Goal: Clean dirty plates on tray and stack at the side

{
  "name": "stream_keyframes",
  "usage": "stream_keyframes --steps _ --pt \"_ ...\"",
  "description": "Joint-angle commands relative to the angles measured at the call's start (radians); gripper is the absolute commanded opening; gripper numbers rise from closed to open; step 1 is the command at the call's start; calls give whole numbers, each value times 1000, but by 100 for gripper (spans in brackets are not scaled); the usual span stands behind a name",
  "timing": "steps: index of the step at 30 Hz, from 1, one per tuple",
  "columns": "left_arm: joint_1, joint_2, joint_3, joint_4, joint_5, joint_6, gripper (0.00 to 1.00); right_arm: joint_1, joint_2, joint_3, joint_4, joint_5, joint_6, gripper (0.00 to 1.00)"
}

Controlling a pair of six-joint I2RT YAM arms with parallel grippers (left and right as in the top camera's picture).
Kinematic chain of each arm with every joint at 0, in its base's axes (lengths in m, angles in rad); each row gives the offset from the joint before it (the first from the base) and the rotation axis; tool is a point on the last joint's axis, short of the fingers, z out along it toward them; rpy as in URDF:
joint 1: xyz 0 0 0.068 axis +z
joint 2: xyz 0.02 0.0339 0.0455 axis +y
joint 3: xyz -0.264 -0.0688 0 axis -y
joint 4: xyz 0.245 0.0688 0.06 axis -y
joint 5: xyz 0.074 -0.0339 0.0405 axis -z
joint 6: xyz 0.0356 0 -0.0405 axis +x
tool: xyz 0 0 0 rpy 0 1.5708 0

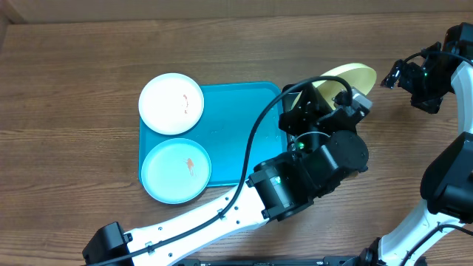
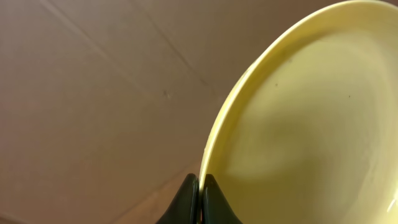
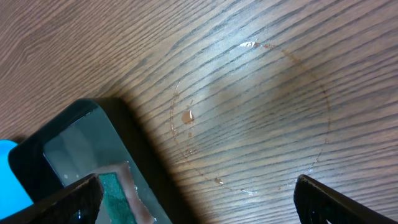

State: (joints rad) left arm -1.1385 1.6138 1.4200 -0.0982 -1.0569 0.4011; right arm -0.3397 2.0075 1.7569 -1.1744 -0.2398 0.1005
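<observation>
The pale yellow-green plate [image 1: 353, 75] [image 2: 298, 124] is lifted and tilted just right of the turquoise tray [image 1: 240, 133]. My left gripper [image 1: 336, 100] [image 2: 200, 194] is shut on its rim, which runs between the two black fingertips. A white plate [image 1: 171, 103] with a small orange smear overlaps the tray's far left corner. A light blue plate [image 1: 176, 170] with an orange smear overlaps its near left corner. My right gripper [image 1: 403, 72] [image 3: 199, 208] hangs open over bare wood at the far right, holding nothing.
In the right wrist view a glossy black tray [image 3: 68, 140] lies at the lower left with a green sponge [image 3: 115, 193] in it; a corner of the turquoise tray [image 3: 12, 171] shows beside it. A faint wet ring [image 3: 249, 112] marks the wooden table. The left arm [image 1: 222, 214] crosses the near middle.
</observation>
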Motion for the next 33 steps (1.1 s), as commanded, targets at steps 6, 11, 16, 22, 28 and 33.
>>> stream_keyframes --steps 6,11,16,22,28,33 --pt "-23 -17 20 173 -53 275 4 -3 0 17 3 -8 -3 100" --pt "-35 -17 20 298 -53 435 4 -3 0 17 3 -8 -3 100" --pt "-61 -17 20 385 -47 546 4 -3 0 17 3 -8 -3 100" --pt "-66 -15 20 366 -38 511 4 -3 0 17 2 -8 -3 100" --pt "-56 -15 20 315 -34 466 4 -3 0 17 2 -8 -3 100" --pt "-45 -15 20 300 -16 348 4 -3 0 17 3 -8 -3 100"
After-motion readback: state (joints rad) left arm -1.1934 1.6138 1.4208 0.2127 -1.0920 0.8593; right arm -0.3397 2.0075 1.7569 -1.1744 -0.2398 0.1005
